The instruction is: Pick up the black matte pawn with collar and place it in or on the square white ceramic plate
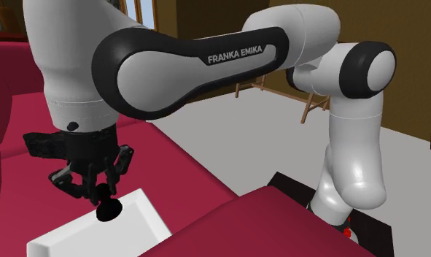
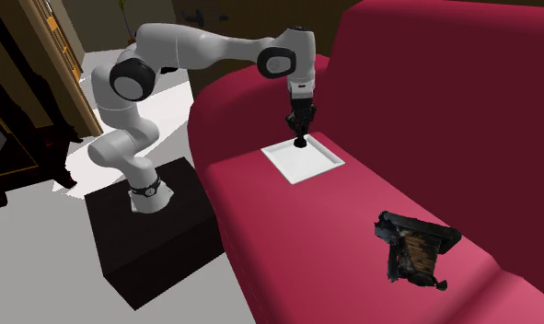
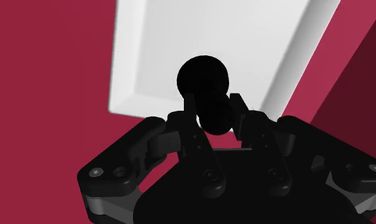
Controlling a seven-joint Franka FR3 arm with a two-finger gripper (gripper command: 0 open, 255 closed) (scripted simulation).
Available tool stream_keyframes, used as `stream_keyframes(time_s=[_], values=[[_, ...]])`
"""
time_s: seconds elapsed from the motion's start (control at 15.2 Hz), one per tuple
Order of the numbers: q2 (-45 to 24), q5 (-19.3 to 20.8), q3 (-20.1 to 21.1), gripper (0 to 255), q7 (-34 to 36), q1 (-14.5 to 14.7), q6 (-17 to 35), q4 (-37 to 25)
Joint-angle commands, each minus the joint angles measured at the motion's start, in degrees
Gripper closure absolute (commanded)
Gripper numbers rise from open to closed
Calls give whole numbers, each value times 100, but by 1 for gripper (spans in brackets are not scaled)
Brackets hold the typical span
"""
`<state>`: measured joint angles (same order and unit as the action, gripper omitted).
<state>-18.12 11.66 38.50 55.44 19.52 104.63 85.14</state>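
The black gripper (image 3: 212, 103) points down, its two fingers pressed against the slim upper part of the black pawn (image 3: 203, 79), pinching it between them. The pawn hangs upright from the fingers, its round base facing downward. In the shoulder view the base sits low over the plate's rim on the side nearest the arm's wrist. Whether it touches the plate, I cannot tell.

Below the pawn lies the square white plate (image 3: 180, 38), a shallow dish with a raised rim, flat on the seat of a red sofa (image 3: 46, 63). In the second exterior view the plate rests close to the seat's back edge, at the end of the seat nearest the robot.

Well apart from it, toward the seat's back edge and its other end, lies a dark boxy object (image 2: 415, 247), too unclear to name. The arm's dark box stand (image 2: 159, 230) sits on the floor just beside the sofa's end.
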Motion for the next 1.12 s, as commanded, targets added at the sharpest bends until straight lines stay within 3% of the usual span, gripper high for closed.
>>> stream_keyframes(time_s=[0.0,0.07,1.06], values=[[-253,187,31,255,294,298,-139,-335],[-387,281,40,255,437,461,-217,-519],[-460,380,-37,255,546,348,899,555]])
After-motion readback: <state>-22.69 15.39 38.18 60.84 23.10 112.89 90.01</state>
